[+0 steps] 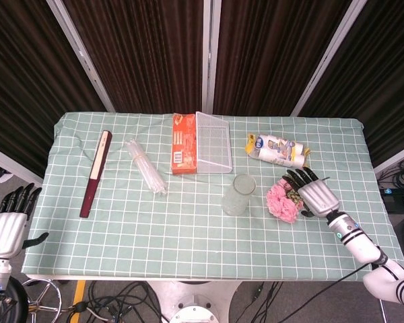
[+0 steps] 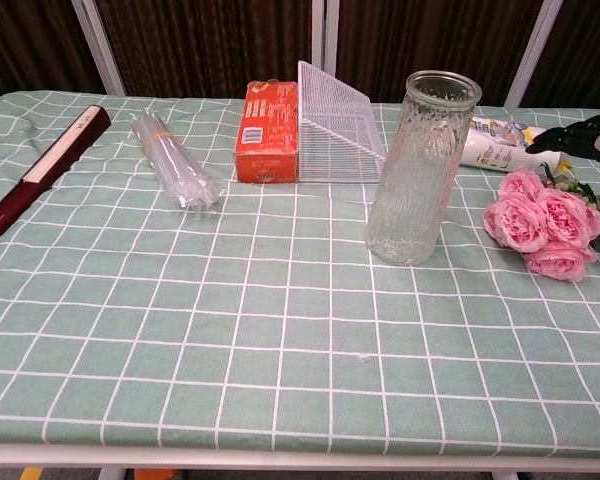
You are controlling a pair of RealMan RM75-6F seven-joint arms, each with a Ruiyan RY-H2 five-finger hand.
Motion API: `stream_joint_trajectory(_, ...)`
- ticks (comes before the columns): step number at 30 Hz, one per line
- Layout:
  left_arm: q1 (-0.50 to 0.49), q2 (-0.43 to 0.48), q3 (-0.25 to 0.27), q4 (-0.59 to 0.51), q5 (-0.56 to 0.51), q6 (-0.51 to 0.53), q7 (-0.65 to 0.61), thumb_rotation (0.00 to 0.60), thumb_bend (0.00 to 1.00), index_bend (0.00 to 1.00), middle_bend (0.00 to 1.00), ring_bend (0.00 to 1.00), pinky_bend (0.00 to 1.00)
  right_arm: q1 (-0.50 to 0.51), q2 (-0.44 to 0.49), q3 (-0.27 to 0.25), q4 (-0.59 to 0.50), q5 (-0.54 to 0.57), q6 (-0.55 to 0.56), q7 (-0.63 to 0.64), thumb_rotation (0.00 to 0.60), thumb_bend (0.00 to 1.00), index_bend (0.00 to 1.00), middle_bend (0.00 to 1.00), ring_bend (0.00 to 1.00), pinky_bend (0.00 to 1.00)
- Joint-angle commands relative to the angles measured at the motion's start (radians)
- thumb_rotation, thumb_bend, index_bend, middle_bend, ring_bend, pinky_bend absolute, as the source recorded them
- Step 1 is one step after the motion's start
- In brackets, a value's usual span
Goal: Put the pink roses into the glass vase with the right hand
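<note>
Right hand [image 1: 315, 196] hovers over the pink roses [image 1: 283, 200] — fingers [image 2: 570, 137] spread, gripping nothing — beside the upright glass vase [image 2: 417, 168].

No legible text anywhere — only unreadable print on the orange box [image 2: 271, 132] and white packet [image 1: 278, 150].

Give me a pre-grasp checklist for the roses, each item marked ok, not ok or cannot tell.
1. Right robot hand open above the pink roses: ok.
2. Roses held: not ok, still lying on the table.
3. Glass vase upright, mouth unobstructed: ok.
4. Stems reachable under the hand: cannot tell, hand hides them.
5. Left robot hand off the table edge, holding nothing: ok.
</note>
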Motion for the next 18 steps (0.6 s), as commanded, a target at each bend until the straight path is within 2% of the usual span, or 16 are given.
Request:
stream_joint_trajectory(1, 0.001, -0.001, 0.002, 0.004, -0.005, -0.005, -0.003, 0.600, 0.00, 0.07, 0.00, 0.00, 0.10, 0.020, -0.018, -0.004, 0.017, 0.007, -0.025, -0.005, 0.600, 0.00, 0.00, 0.00, 0.00, 0.00)
stream_joint_trajectory(12, 0.000, -0.004, 0.001, 0.015, -0.009, -0.009, -0.008, 0.600, 0.00, 0.07, 0.00, 0.00, 0.10, 0.085, -0.075, -0.026, 0.068, 0.017, -0.111, -0.023, 0.600, 0.00, 0.00, 0.00, 0.00, 0.00)
stream_joint_trajectory(18, 0.004, -0.003, -0.003, 0.017, -0.013, -0.003, -0.021, 0.600, 0.00, 0.07, 0.00, 0.00, 0.10, 0.093, -0.098, -0.029, 0.084, 0.035, -0.120, -0.026, 0.600, 0.00, 0.00, 0.01, 0.00, 0.00)
